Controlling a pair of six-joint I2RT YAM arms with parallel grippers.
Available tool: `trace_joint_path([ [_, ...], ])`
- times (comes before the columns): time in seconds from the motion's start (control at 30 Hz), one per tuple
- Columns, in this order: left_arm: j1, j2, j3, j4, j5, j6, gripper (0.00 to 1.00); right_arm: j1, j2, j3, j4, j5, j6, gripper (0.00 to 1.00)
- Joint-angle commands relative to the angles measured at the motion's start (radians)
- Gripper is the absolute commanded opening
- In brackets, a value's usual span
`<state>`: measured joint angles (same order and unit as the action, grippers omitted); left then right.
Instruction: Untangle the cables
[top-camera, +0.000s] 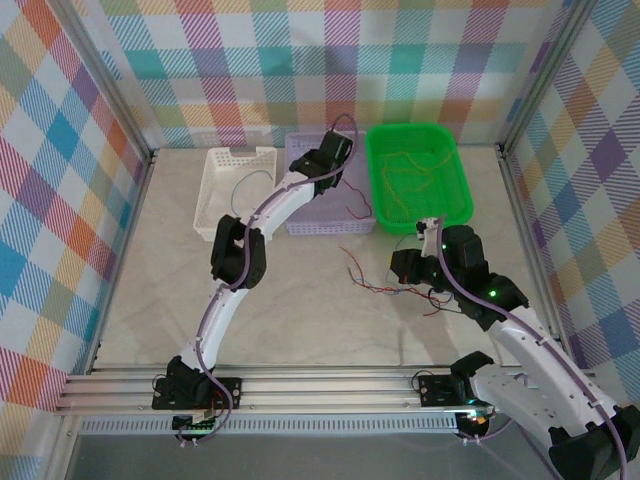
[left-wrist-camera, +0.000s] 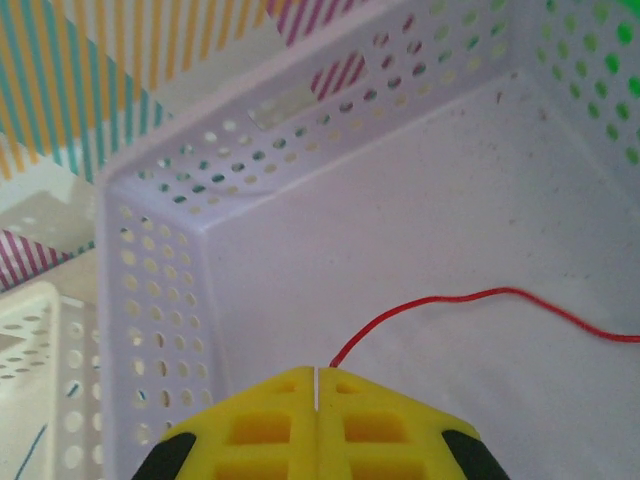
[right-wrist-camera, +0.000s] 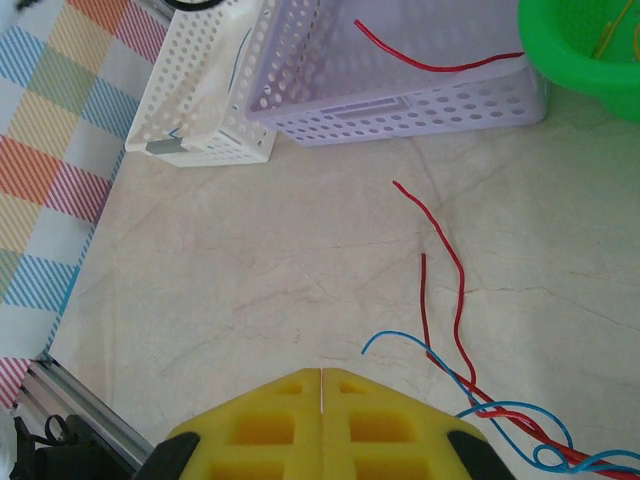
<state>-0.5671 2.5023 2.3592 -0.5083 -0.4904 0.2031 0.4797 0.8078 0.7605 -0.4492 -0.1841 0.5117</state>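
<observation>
- We take this for a robotics lab's test cell, not a home or a shop.
- Pastel checked cloth walls (top-camera: 60, 200) close in the left, back and right of the top view, hung on bare metal posts (top-camera: 110, 90).
- Along the bottom edge an aluminium rail (top-camera: 320, 385) carries two robot arms, the left arm (top-camera: 240, 260) and the right arm (top-camera: 520, 340).
- At upper centre of the marbled counter (top-camera: 300, 320), a white basket (top-camera: 225, 190), a lilac basket (top-camera: 330, 222) and a green basket (top-camera: 372, 180) stand in a row.

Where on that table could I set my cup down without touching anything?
The bare tabletop left of the left arm, bordered by the white basket and the near rail, is free. So is the strip between that arm and the loose wires. It is crowded in front of the green basket, where those wires sprawl.
</observation>
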Motion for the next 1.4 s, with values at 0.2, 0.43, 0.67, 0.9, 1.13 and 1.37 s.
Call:
trace_joint_path([
  [0.2, 0.031, 0.04, -0.017, 0.027, -0.014, -0.011, 0.0, 0.014, -0.007, -0.013, 0.015, 0.011, 0.01, 0.0],
  [0.43, 0.092, 0.001, -0.014, 0.048, 0.05, -0.027, 0.0, 0.023, 0.006, -0.017, 0.025, 0.011, 0.017, 0.0],
  [0.67, 0.133, 0.037, 0.053, 0.059, 0.061, -0.037, 0.01, 0.037, 0.02, -0.017, 0.027, 0.021, 0.022, 0.0],
  [0.9, 0.144, 0.071, 0.146, 0.134, -0.034, -0.02, 0.03, 0.053, 0.032, -0.008, 0.019, 0.044, 0.021, 0.0],
  [1.13, 0.157, 0.11, 0.227, 0.219, -0.034, -0.008, 0.06, 0.07, 0.059, -0.016, 0.021, 0.063, 0.019, 0.0],
  [1.37, 0.164, 0.142, 0.231, 0.19, -0.014, -0.021, 0.27, 0.079, 0.098, -0.018, 0.044, 0.065, 0.017, 0.0],
])
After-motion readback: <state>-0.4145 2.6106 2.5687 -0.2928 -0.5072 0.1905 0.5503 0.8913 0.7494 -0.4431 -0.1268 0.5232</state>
